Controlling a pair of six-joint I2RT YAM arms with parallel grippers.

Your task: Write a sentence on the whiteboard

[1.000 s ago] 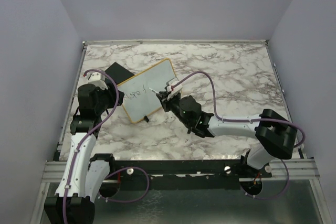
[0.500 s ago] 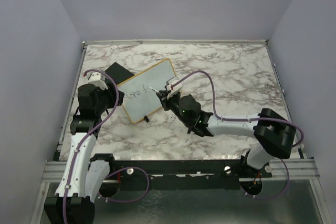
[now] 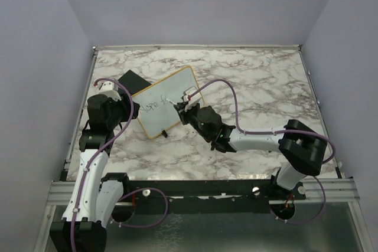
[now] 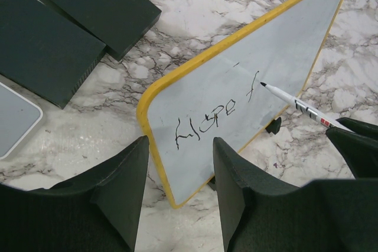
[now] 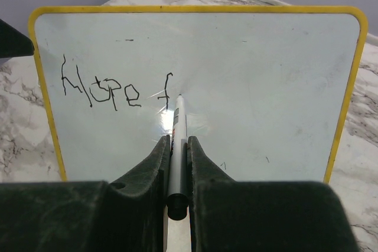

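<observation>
1. Left gripper [image 4: 180,163] is hanging low over the table with its fingers parted, grasping nothing. The left edge of the whiteboard [image 5: 266,87] is showing through the gap. I cannot tell whether they touch.
2. Right gripper [image 5: 177,143] is clenching the marker [image 5: 179,116] by its barrel, with the tip pointing at the board.
3. The marker tip is sitting at the board face, just right of the "f". Contact is unclear.
4. The whiteboard is standing tilted on its black feet, left of the table's centre and between the two grippers.
5. The sentence [image 5: 100,90] is reading "Hope f" and running across the board's left half.
6. Past the board's left end, a nearer dark block [image 4: 41,45] and a farther dark block [image 4: 94,4] are lying flat, side by side. A pale rounded panel [image 4: 15,119] is lying just beside the nearer one.
7. The marble table [image 3: 266,75] is stretching on to the back wall.
</observation>
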